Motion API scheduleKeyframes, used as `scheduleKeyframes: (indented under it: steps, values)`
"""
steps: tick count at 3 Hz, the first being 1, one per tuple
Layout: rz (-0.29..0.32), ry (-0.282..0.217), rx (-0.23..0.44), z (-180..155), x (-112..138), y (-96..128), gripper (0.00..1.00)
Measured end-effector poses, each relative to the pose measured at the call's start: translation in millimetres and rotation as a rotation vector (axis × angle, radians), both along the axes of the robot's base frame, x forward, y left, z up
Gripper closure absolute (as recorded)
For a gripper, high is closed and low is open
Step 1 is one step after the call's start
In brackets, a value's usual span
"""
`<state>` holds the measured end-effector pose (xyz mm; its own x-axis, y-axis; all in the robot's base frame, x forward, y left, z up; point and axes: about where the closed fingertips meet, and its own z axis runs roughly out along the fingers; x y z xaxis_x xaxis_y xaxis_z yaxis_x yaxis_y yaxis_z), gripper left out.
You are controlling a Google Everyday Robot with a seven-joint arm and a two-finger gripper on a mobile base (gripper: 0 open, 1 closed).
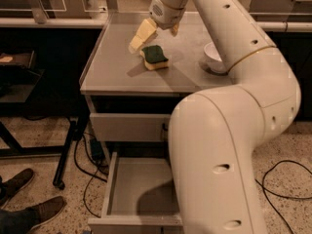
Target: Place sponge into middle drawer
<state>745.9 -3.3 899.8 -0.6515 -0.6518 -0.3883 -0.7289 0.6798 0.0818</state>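
Observation:
The sponge [155, 57], yellow with a dark green top, lies flat on the grey cabinet top [112, 67]. My gripper [156, 35] hangs just above and behind it. One pale yellow finger [140, 36] points down to the sponge's left and the other finger is a short stub to the right. The gripper is open and holds nothing. The middle drawer [139, 186] is pulled out low at the front, and its flat grey bottom is bare. My arm covers its right part.
A white bowl [213, 57] stands on the cabinet top at the right, partly behind my arm. A closed drawer front [124, 126] sits above the open drawer. Cables [90, 179] and a person's shoes [29, 206] are on the floor at the left.

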Motion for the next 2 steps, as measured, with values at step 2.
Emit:
scheduleKeyframes:
  steps: [2]
  values:
    - [-0.021,0.0,-0.035,-23,29,25,0.0]
